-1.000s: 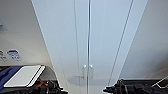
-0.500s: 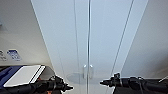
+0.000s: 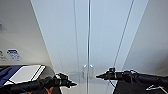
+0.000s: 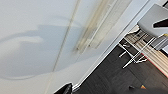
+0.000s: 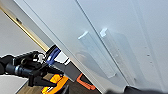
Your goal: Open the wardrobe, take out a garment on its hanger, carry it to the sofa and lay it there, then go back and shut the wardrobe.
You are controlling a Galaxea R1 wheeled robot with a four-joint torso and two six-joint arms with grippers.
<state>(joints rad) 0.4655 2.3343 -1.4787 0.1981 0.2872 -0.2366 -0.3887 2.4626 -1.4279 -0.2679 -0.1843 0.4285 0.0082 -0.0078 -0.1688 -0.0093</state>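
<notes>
The wardrobe (image 3: 105,37) has smooth white panels with a soft sheen that carries faint shadows. Its small handles (image 5: 96,53) look like pale, semi-glossy plastic. The chair (image 4: 153,20) has a smooth grey shell on thin shiny metal legs. The floor (image 4: 110,77) is dark and matt.

The wardrobe (image 3: 87,37) runs past the head view's top and bottom edges, so its full height is cut off. Its closed doors hide whatever hangs inside. Both arms are cut by the view's edges. Blur keeps the left gripper (image 3: 72,84) and right gripper (image 3: 98,75) fingers unreadable.
</notes>
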